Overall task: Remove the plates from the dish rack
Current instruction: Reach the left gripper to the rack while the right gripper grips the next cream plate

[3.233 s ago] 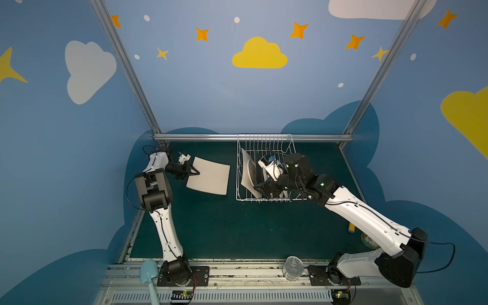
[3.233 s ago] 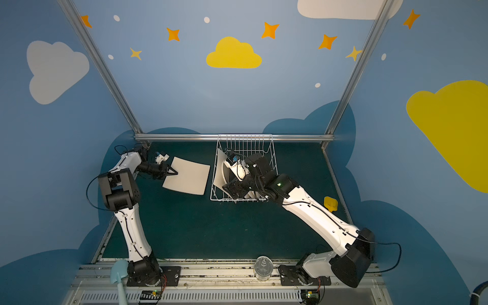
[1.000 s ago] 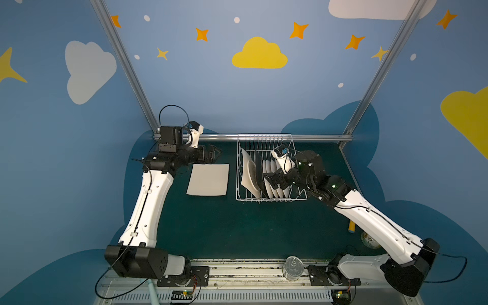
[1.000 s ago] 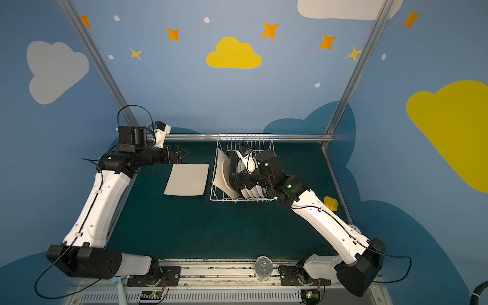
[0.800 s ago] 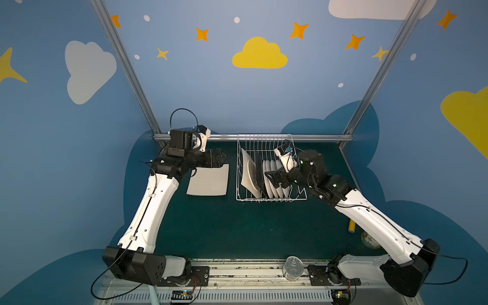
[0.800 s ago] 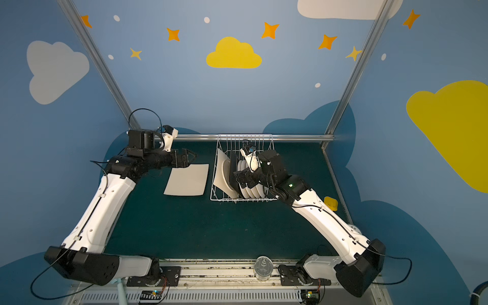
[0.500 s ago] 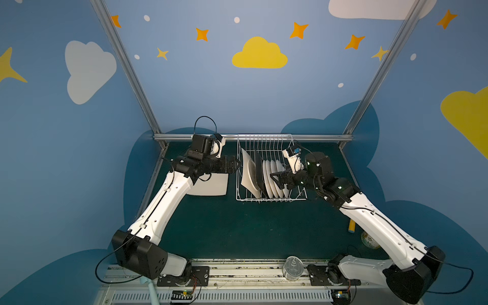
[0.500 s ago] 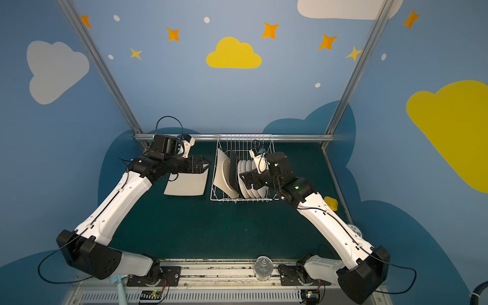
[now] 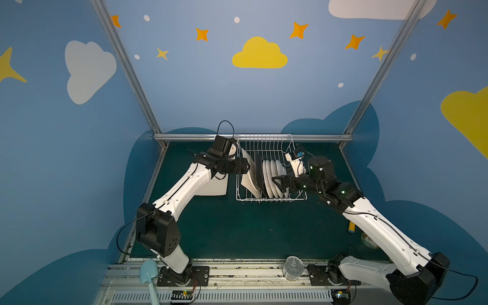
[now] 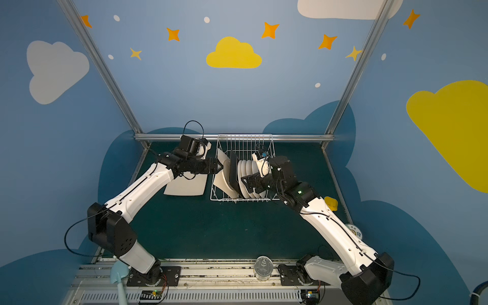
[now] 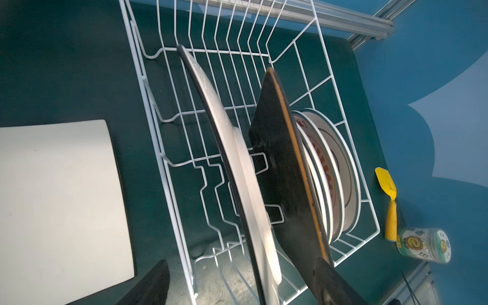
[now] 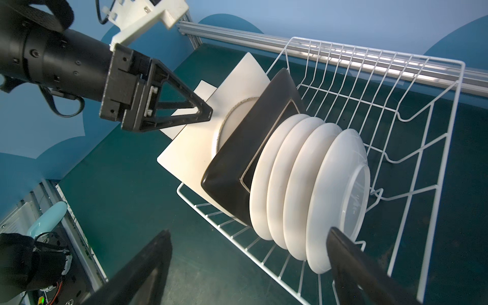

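While both arms reached toward the dish rack [image 9: 269, 200] at the back of the green worktop [image 9: 237, 232], the flat cream plate [image 9: 217, 188] already lay on the worktop, just beside the left side of the rack. Six plates stood on edge inside the rack. At the left end was the tilted cream plate [image 12: 195, 150], which was square. Next to it came the black plate [image 12: 237, 163], also square, and then the four round white plates [image 12: 303, 184], packed close together.

The left end effector [image 9: 247, 167] was at the upper edge of the tilted cream plate. Its jaws were apart, and in the left wrist view the edge of this plate [image 11: 253, 198] passed between them without clear contact.

The right end effector [image 9: 276, 182] was at the right side of the round white plates. Its jaws were also wide apart. In the right wrist view the rims of these plates showed between its fingers [image 12: 351, 258], and I could not tell if one finger touched the last plate.
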